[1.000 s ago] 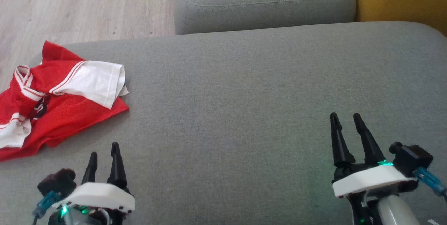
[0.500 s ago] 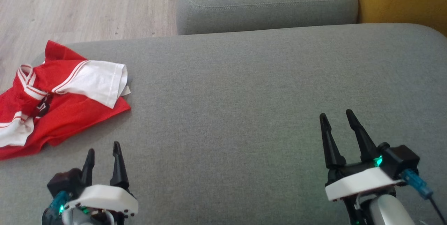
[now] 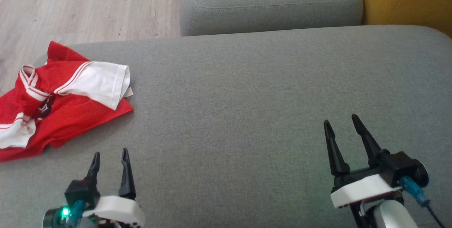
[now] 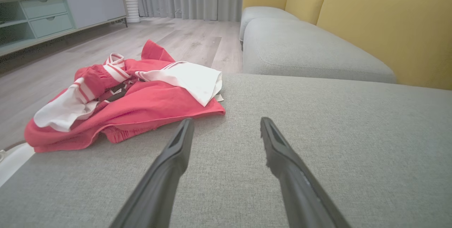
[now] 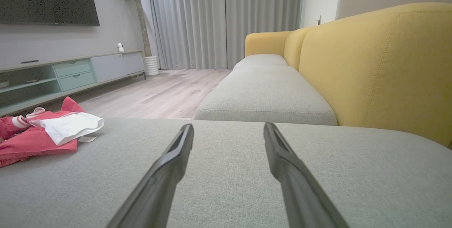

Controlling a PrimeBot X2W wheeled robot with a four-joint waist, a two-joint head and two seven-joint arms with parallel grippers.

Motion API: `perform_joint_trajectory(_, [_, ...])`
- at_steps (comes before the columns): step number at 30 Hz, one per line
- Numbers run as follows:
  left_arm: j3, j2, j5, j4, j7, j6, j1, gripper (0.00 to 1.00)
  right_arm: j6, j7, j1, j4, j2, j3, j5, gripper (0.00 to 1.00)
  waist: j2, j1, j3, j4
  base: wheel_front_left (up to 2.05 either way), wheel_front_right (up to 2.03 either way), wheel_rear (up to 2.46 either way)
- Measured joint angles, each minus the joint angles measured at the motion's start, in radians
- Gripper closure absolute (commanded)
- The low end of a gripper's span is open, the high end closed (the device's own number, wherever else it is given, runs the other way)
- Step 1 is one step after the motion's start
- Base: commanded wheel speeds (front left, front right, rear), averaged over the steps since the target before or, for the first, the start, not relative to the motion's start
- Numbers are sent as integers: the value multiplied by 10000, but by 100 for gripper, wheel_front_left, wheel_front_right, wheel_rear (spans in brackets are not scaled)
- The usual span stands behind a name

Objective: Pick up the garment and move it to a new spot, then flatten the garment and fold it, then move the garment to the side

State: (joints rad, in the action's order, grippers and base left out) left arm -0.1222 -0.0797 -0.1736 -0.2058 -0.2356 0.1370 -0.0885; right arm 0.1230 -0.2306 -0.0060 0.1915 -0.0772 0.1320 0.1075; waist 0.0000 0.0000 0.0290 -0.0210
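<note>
Lying crumpled at the left edge of the sofa seat [image 3: 247,97], the red-and-white jersey [image 3: 70,118] appears light, limp, slippery; pinch at the near red hem. Left hand [image 3: 110,152] and right hand [image 3: 339,118] gape wide, empty

Garment [image 3: 67,111] red, white sleeves, striped trim. Cushion [image 3: 268,115] grey. Sofa back [image 5: 381,65] mustard yellow. Floor [image 3: 70,5] pale wood.

I see my left gripper [image 3: 110,152] and right gripper [image 3: 340,119], each with two long black pointed fingers [image 3: 368,138] under a white shell [image 3: 360,189]. A blue cable plug [image 3: 411,189] sits beside each wrist. A green light [image 3: 64,211] glows on the left one. The right forearm [image 3: 388,217] is pale grey.
</note>
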Motion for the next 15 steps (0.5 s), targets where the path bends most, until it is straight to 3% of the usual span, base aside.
perform_joint_trajectory(7, [-113, -6, 637, 6, -136, 38, -4, 0, 0, -180, 1, 194, 13, -100, -531, 0, 0, 0, -3, 51, 0, 0, 0])
perform_joint_trajectory(15, [-128, -6, 637, 2, -136, 29, -4, 0, 0, -192, 6, 757, 73, -194, -117, 0, 0, 0, 14, 77, 0, 0, 0])
